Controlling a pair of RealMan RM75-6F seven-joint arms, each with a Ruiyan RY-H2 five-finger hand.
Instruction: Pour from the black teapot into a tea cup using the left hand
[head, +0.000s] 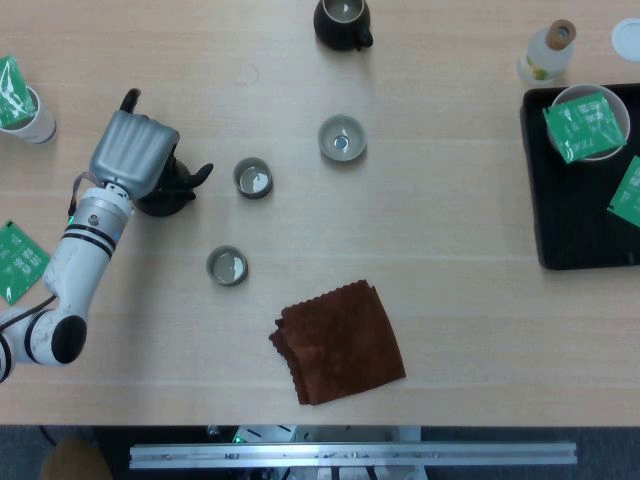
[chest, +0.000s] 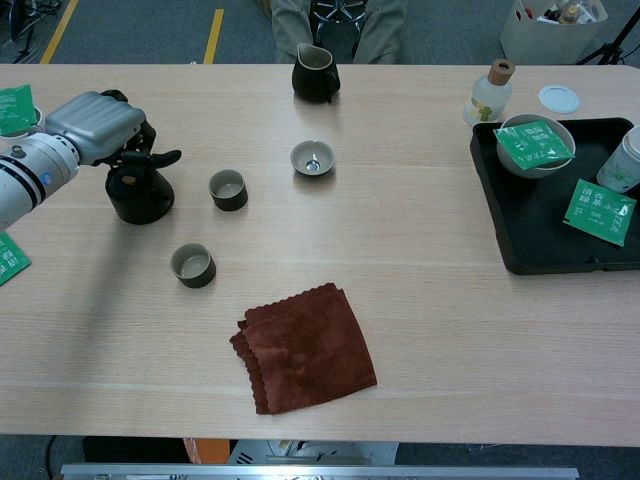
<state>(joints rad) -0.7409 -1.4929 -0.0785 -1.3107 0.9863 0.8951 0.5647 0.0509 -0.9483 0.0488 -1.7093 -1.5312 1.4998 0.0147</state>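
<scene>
1. Left hand sits over the black teapot; dark fingers curl down around its top. Real grip or just touching — cannot tell. Teapot upright on the table.
2. Tea cup, just right of the hand, upright, apart from the teapot.
3. Second tea cup, right of the hand and nearer the robot, standing alone.
4. Wider grey cup, further right, beyond the first cup.
5. Brown cloth, folded flat, well right of the hand, near the table's front edge.
6. Dark pitcher, far edge, well apart from the hand.
7. Black tray, far right, holds a bowl with a green packet.
8. Right hand: not visible in either view.
</scene>
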